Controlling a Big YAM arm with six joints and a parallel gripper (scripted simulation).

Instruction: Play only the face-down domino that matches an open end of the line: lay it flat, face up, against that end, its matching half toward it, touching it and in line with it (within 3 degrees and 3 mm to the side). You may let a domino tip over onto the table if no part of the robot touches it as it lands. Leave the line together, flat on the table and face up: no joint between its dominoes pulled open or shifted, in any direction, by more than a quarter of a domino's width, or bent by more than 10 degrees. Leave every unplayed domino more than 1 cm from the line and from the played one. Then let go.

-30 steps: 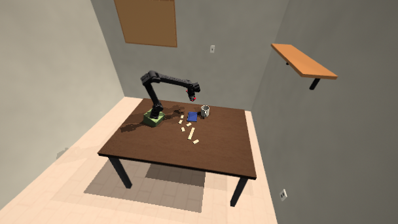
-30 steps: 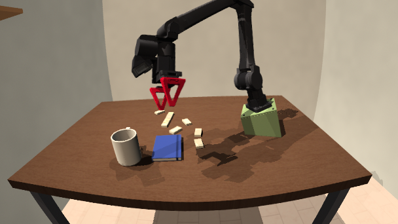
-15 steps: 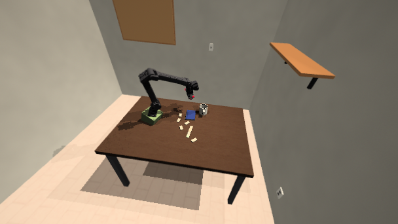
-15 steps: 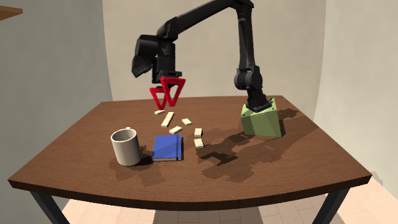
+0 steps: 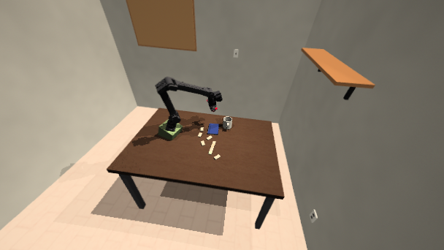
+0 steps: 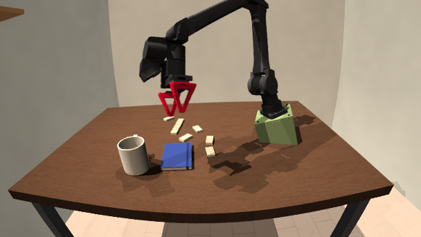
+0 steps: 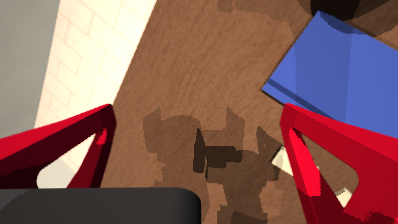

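Fingers [image 6: 176, 99] spread; tabletop [image 7: 92, 55] between, wrist view only.
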